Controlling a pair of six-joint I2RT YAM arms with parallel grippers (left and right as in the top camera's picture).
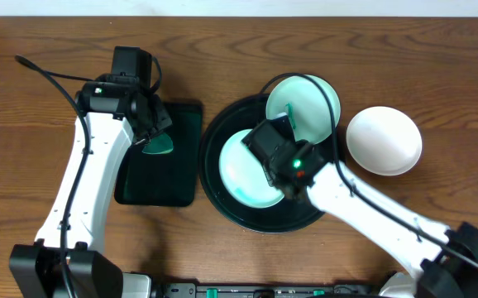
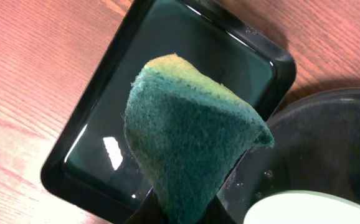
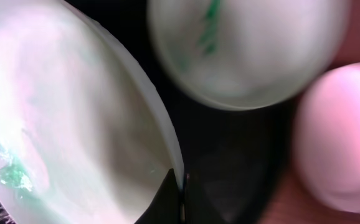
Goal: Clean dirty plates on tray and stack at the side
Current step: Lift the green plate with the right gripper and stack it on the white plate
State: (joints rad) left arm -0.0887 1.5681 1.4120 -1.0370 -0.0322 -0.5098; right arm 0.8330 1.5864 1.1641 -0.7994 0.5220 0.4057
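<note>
My right gripper (image 1: 269,151) is shut on the right rim of a mint plate (image 1: 241,170) over the round black tray (image 1: 214,141). In the right wrist view the fingers (image 3: 181,190) pinch that plate (image 3: 74,118), which has a green smear at its lower left. A second mint plate (image 1: 305,103) with a green smear lies at the tray's back right; it also shows in the right wrist view (image 3: 255,56). The white plate (image 1: 384,141) sits on the wood to the right of the tray. My left gripper (image 1: 150,132) is shut on a green sponge (image 2: 189,137).
A rectangular black tray (image 1: 160,178) lies left of the round tray, under the sponge; it also shows in the left wrist view (image 2: 167,56). The round tray's edge (image 2: 329,143) and a plate rim (image 2: 311,210) show at the lower right there. Brown wood tabletop (image 1: 437,66) surrounds everything.
</note>
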